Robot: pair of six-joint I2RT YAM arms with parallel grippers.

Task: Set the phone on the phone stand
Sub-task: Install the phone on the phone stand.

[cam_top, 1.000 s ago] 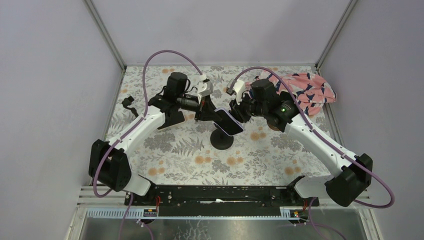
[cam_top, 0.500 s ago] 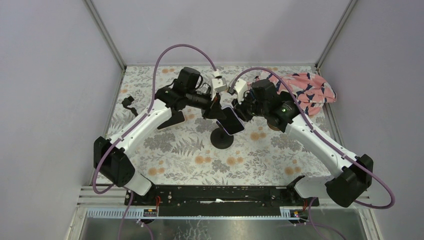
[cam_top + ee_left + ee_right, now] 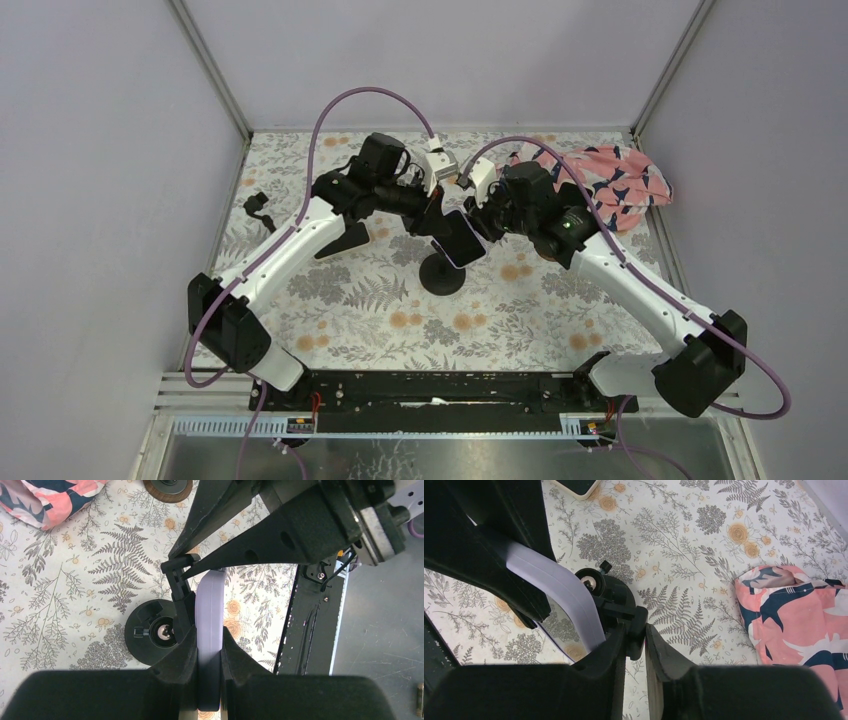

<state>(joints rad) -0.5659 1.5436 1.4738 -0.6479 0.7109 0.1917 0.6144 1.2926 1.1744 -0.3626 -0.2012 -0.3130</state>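
**Tech A:** Gripper & phone status at this pt?

**Tech B:** L gripper (image 3: 209, 639): fingers were clamped on both faces of the phone (image 3: 210, 600). The phone was held tilted above the phone stand (image 3: 443, 276), not yet seated. R gripper (image 3: 636, 630): fingers were pinched together on the stand's cradle bracket (image 3: 179, 572).

**Tech A:** Phone-to-bracket contact?

**Tech B:** Just beside it. Actual touch couldn't be determined.

**Tech A:** Failure modes?

**Tech B:**
1. Misalignment: the phone edge could slide past the bracket lip and drop to the table (image 3: 330, 300).
2. Interference: the R fingers sat in the seating zone and could block the phone or strike the L fingers.
3. Early L release: an unsupported phone would likely tip off.
4. Side load from either arm could rock the stand on its base (image 3: 142, 630).
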